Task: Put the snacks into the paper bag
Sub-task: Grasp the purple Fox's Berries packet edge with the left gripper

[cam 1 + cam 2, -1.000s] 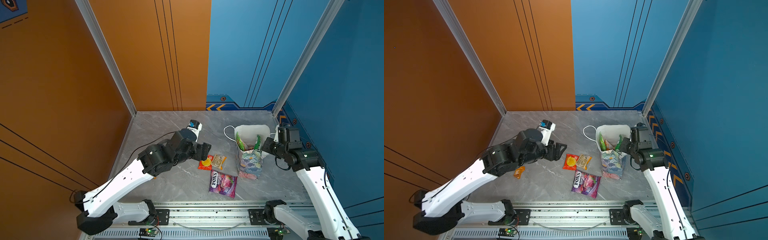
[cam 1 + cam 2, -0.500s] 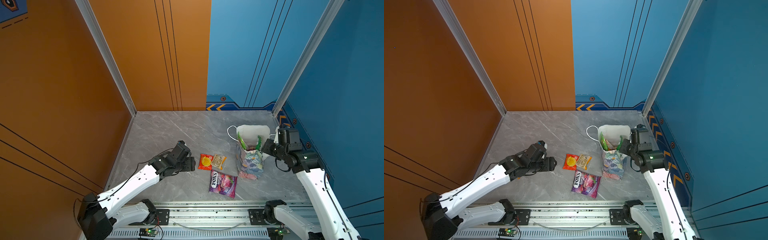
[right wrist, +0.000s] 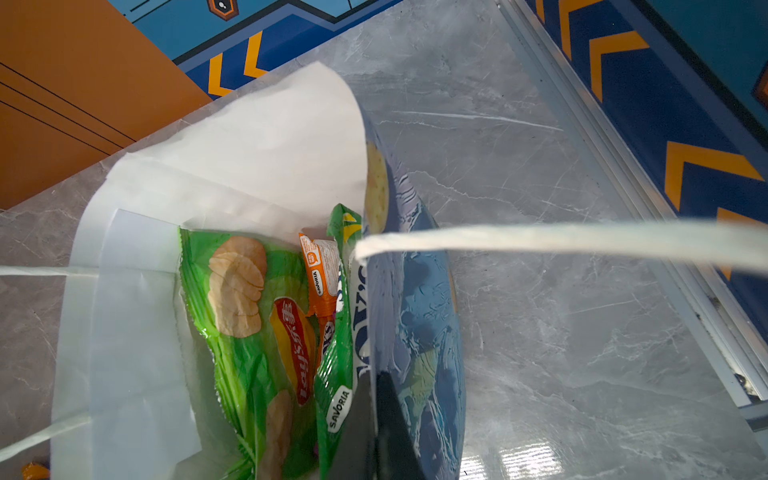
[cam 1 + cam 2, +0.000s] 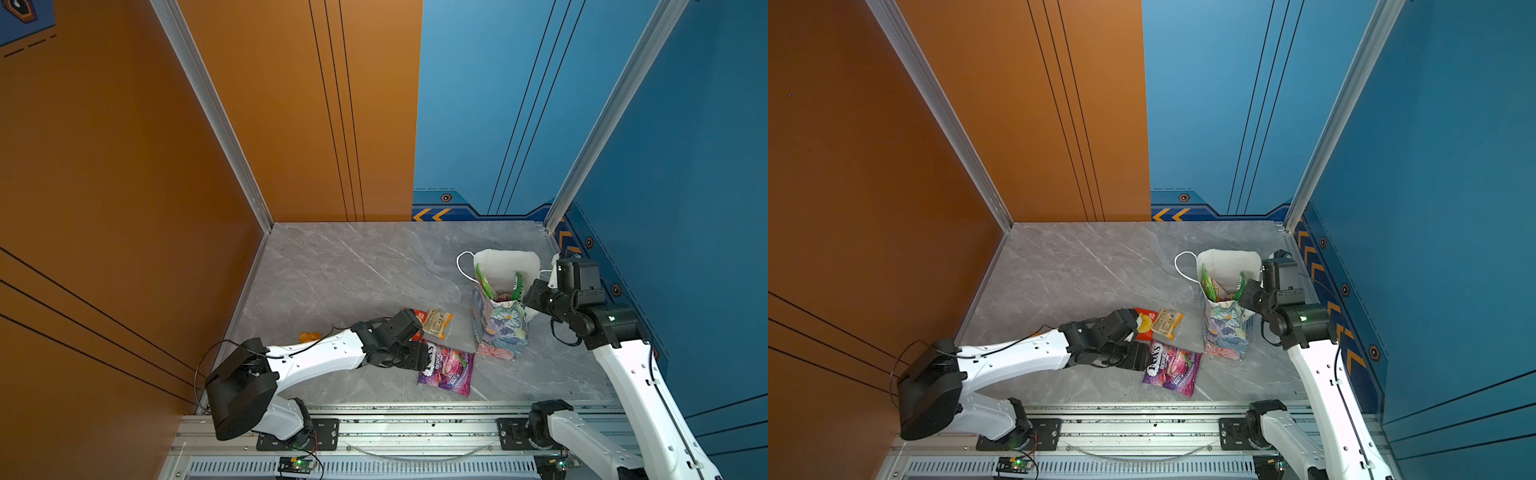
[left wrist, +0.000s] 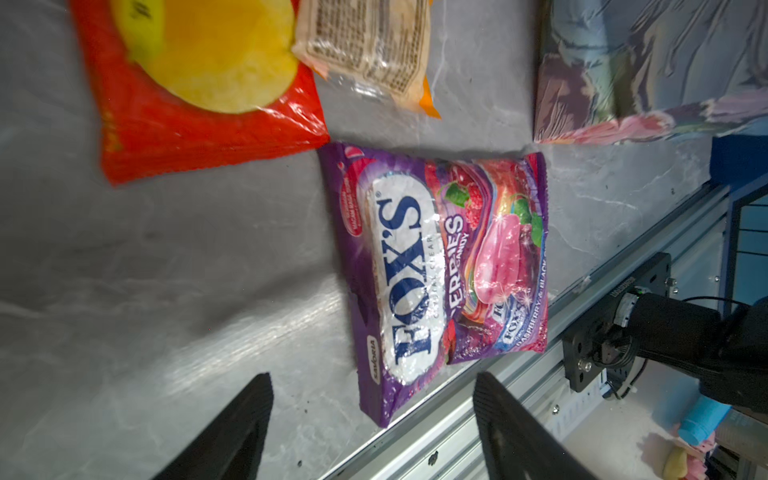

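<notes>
Your left claw [image 4: 417,358] hovers at the purple packet [image 4: 448,369].
Jaws wide, empty, packet just right of them; your right claw [image 4: 530,297] pinches the paper bag [image 4: 500,330] by its right wall.

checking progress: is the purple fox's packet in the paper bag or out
Out: the purple packet lies flat on the table beside the paper bag.

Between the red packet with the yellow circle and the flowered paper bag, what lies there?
The tan bar packet lies between the red packet and the paper bag, overlapping the red one's edge; both top views show it.
</notes>
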`<state>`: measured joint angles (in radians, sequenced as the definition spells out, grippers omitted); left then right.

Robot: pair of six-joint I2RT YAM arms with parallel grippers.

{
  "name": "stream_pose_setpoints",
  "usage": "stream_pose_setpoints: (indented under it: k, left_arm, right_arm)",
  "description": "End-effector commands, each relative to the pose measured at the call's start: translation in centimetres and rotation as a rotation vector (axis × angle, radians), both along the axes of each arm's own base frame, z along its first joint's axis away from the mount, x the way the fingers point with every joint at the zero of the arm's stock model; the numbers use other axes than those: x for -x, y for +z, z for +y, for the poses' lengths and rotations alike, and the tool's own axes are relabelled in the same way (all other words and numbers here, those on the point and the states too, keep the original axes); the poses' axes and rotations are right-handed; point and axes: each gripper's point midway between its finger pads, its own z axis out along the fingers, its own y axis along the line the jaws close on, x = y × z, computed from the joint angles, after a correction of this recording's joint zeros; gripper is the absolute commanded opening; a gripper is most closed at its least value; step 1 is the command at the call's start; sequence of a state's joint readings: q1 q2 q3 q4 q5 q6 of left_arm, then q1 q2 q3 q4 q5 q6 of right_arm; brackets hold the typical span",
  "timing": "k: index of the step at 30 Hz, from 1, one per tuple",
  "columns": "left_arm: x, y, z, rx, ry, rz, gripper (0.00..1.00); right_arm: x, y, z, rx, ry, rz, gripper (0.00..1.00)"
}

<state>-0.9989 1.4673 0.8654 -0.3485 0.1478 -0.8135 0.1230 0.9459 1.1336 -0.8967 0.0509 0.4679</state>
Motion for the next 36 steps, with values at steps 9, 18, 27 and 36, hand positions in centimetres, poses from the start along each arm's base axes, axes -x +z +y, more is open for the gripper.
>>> stream_pose_setpoints:
  k: [9, 18, 27, 36]
  left_arm:
    - [0.8, -1.5, -3.0, 0.069, -0.002, 0.084, 0.71]
    - [0.8, -3.1, -2.8, 0.003, -0.001, 0.096, 0.57]
    - [1.2, -3.8, -3.6, -0.004, -0.027, 0.12, 0.27]
    - [1.0, -2.7, -3.7, -0.009, -0.039, 0.055, 0.11]
  right_arm:
    - [0.9, -0.8, 0.4, -0.007, 0.037, 0.025, 0.0]
    - [0.9, -0.7, 0.3, -0.004, 0.038, 0.024, 0.0]
    - [1.0, -0.7, 0.2, 0.001, 0.037, 0.02, 0.0]
    - [1.1, -0.8, 0.2, 0.001, 0.038, 0.022, 0.0]
